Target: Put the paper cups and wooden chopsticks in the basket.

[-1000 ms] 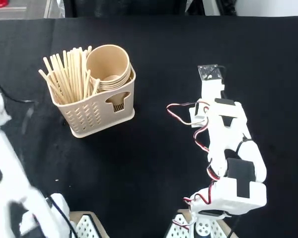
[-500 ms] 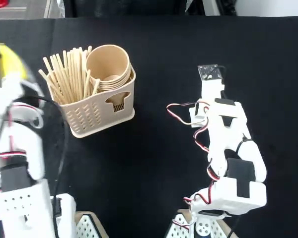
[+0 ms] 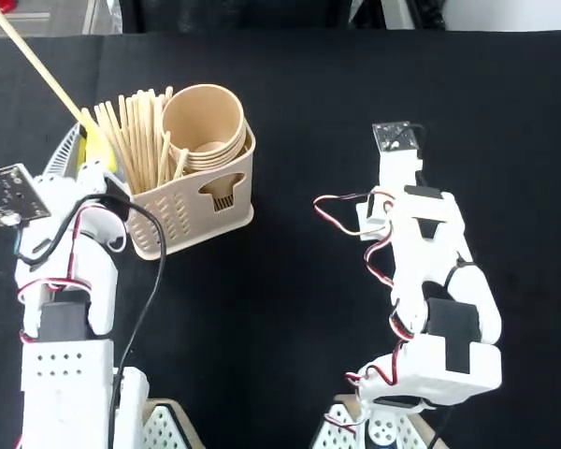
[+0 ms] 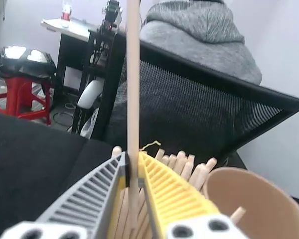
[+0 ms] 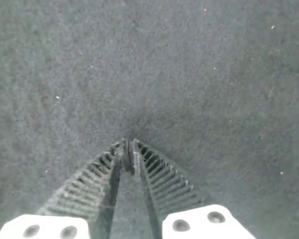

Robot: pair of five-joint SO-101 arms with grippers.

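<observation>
My left hand [image 3: 87, 145] now arrives just beside the basket [image 3: 182, 215], pinching one chopstick [image 3: 37, 65], so I judge that only lowering it in remains.

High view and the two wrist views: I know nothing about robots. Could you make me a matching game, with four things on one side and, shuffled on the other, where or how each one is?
Things
1. paper cups
2. left gripper
3. right gripper
4. basket

States
a. shut, with nothing in it, over the black table
b. standing on the table, beige, with slotted walls
c. shut on a single chopstick
d. nested in a stack inside the basket, beside the bundle of chopsticks

Pairs: 1-d, 2-c, 3-a, 4-b
</observation>
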